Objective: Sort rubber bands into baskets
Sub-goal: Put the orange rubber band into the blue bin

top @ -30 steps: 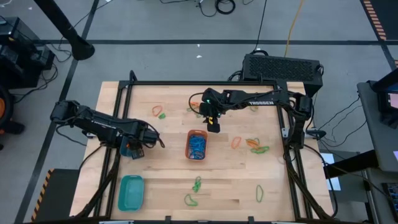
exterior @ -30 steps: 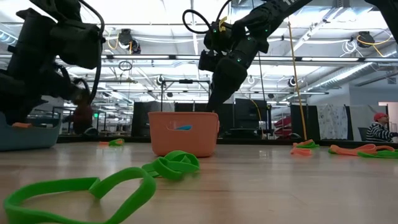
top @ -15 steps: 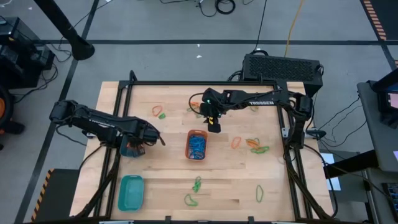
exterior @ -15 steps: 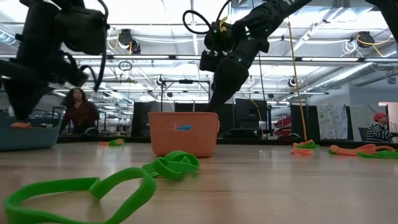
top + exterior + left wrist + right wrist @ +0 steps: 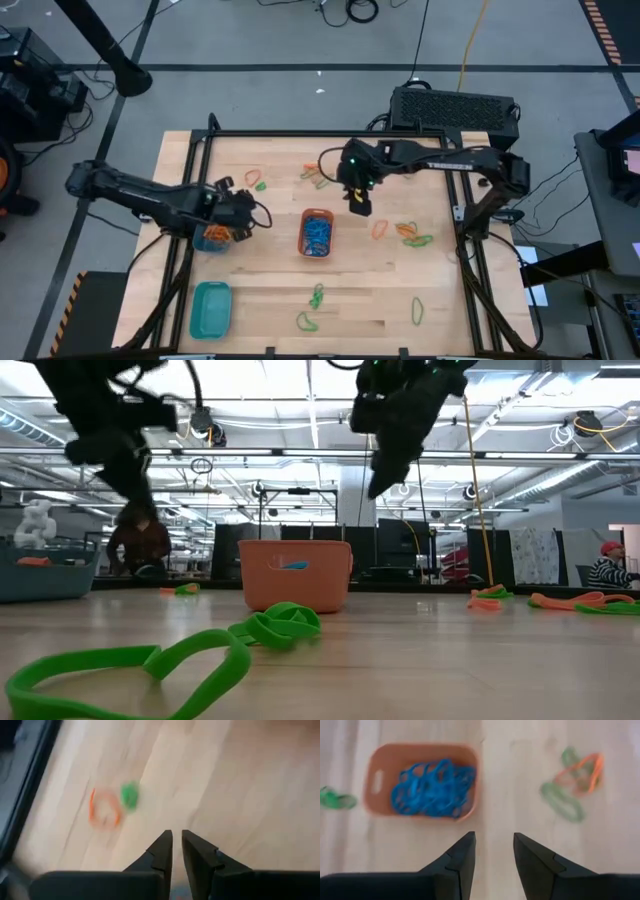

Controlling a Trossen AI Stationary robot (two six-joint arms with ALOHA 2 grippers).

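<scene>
My left gripper (image 5: pixel 248 216) (image 5: pixel 177 845) hangs above the table just right of the small round blue basket (image 5: pixel 210 238). Its fingers are a slim gap apart, with nothing between them. An orange band (image 5: pixel 102 812) and a green band (image 5: pixel 130 796) lie on the wood ahead of it. My right gripper (image 5: pixel 361 207) (image 5: pixel 494 845) is open and empty, high above the table and right of the orange basket (image 5: pixel 316 232) (image 5: pixel 422 780). That basket holds blue rubber bands (image 5: pixel 432 787). The teal basket (image 5: pixel 210 308) stands near the front left.
Loose orange and green bands lie at the far middle (image 5: pixel 316 175), the far left (image 5: pixel 256 181) and the right (image 5: pixel 405 233) (image 5: pixel 572 782). Green ones lie near the front edge (image 5: pixel 316 297) (image 5: pixel 417 310) (image 5: pixel 140 670). A black frame (image 5: pixel 300 133) rims the table.
My left gripper has risen from over the round blue basket, tipped less steeply downward and drifted toward the table's right. My right gripper has risen from behind the orange basket and moved a little toward the right edge. The baskets and loose bands have stayed put.
</scene>
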